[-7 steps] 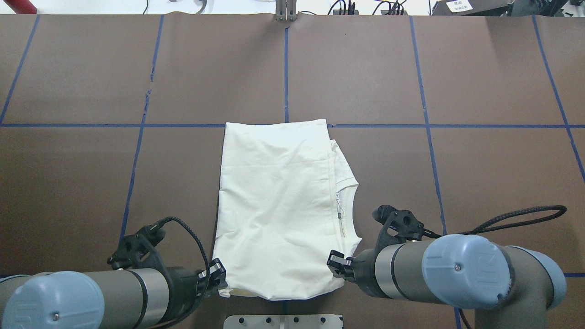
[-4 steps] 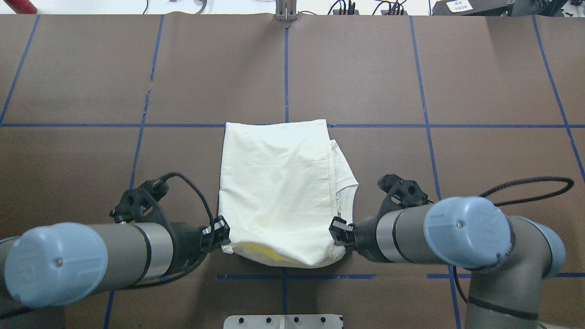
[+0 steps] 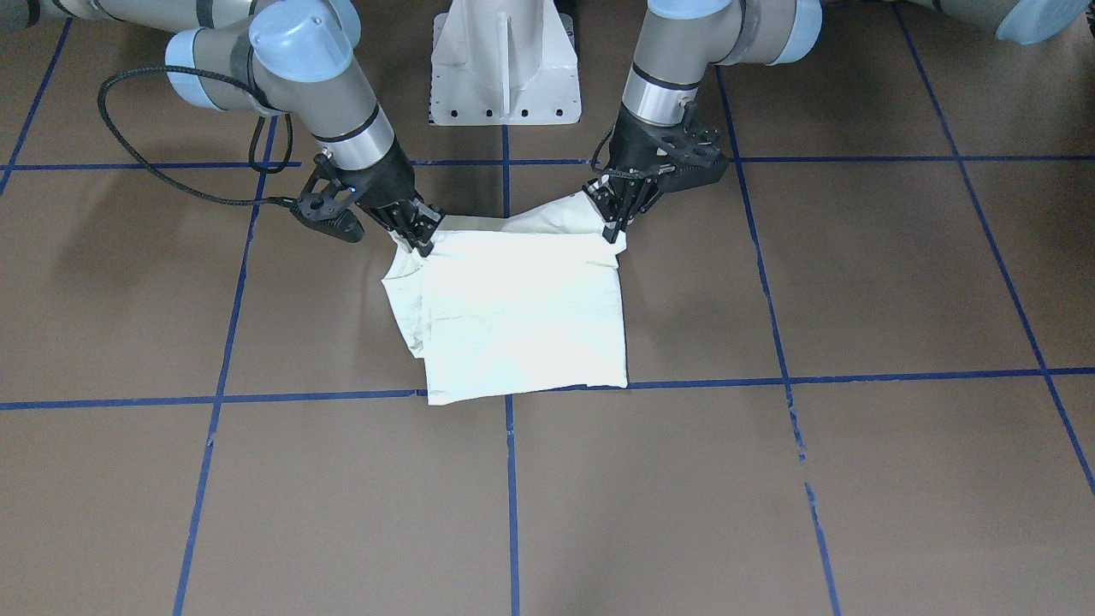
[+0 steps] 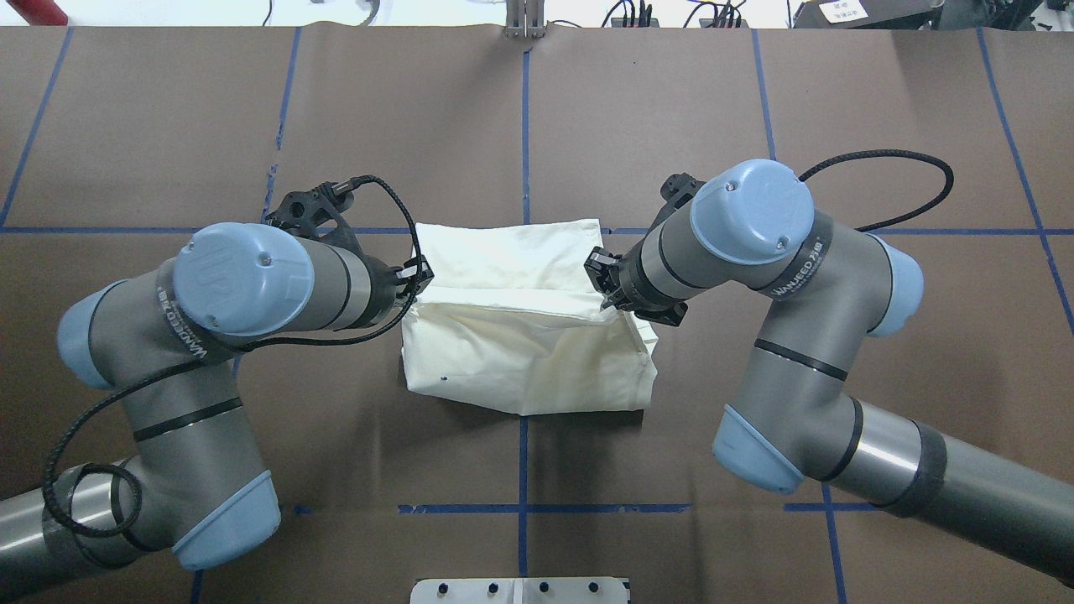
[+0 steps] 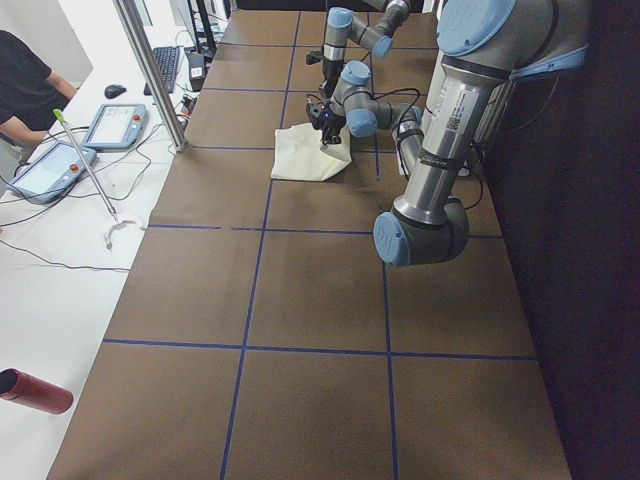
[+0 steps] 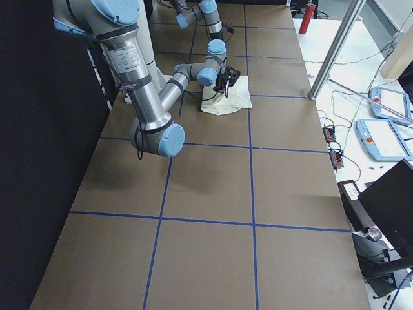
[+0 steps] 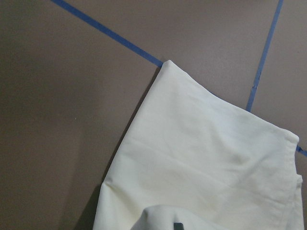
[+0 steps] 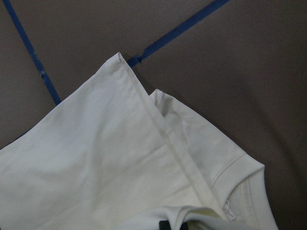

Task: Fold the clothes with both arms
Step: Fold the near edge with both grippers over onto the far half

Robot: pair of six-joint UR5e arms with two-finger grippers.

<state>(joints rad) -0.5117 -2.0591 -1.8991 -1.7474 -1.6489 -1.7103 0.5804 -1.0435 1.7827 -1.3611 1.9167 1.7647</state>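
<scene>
The cream-white shirt lies folded near the middle of the brown table, print hidden. Its near hem is lifted and doubled over toward the far edge. My left gripper is shut on the hem's left corner. My right gripper is shut on the right corner, beside the collar side. In the front-facing view the left gripper and the right gripper hold the raised fold over the shirt. The left wrist view shows flat cloth. The right wrist view shows cloth and the ribbed collar.
Blue tape lines grid the table. The white pedestal base stands at the robot's edge. Beyond the far edge a side table holds tablets, a person sits there, a metal post rises, and a red bottle lies.
Both grippers have carried the shirt's near hem up and away from the robot, toward the far edge. The shirt now lies doubled over, about half its earlier length.
</scene>
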